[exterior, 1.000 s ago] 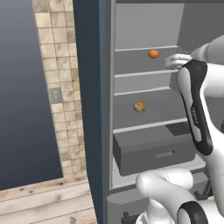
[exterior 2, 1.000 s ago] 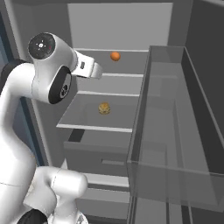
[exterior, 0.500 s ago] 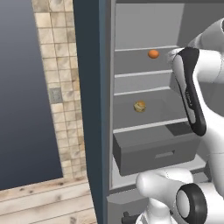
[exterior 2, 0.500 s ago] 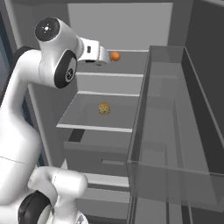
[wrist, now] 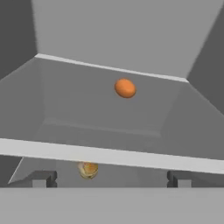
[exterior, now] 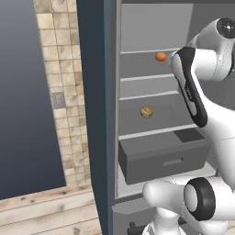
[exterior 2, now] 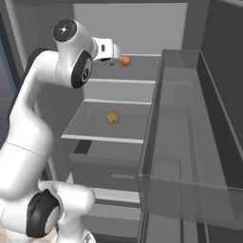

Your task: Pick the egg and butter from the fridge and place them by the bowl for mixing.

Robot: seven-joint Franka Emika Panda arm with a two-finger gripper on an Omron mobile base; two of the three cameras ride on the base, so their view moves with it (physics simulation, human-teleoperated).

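Reaching into the open fridge (exterior: 137, 193), the gripper (exterior 2: 112, 56) hangs wide open and empty just short of the egg (wrist: 125, 88) on the upper shelf (wrist: 105, 155), where a careless nudge could roll the smooth oval out of reach.

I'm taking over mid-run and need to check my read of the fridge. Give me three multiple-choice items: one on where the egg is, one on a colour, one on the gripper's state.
1. Where does the egg sit?
A. on the upper shelf
B. in the grey drawer
C. between the fingers

2. What colour is the egg?
A. white
B. orange-brown
C. green

3. How is the gripper?
A. shut on the egg
B. shut and empty
C. open, short of the egg

Answers:
1 A: it rests on the shelf above the tan speckled item.
2 B: orange-brown in each view.
3 C: the fingertips stand apart in the hand view, the egg farther back.
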